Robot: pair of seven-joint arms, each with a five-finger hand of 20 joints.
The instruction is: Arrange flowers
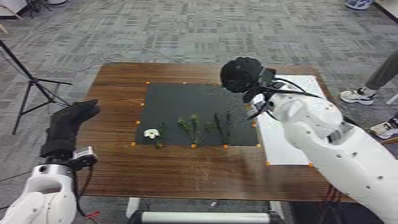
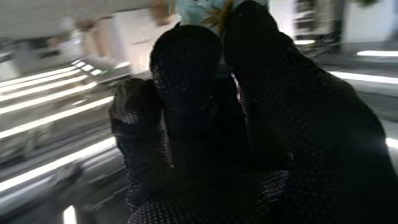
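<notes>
the left hand (image 1: 71,122) is at the left edge of the brown table (image 1: 133,172), its fingers relaxed and mostly straight, and it has hold of nothing. the right hand (image 1: 242,75) appears at the far right corner of the dark mat (image 1: 173,102); how far open it is, or if it holds something, i cannot tell. in the right wrist view, a pale blue thing with brown pattern (image 2: 202,12) is by the end of this hand, but i cannot tell if they touch. the white flower (image 1: 151,133) lies at the near left part of the mat. to the right of it lie the green sprigs (image 1: 193,128), then the thin dark stems (image 1: 222,129). a white sheet (image 1: 289,137) is on the table, at the right side of the mat.
</notes>
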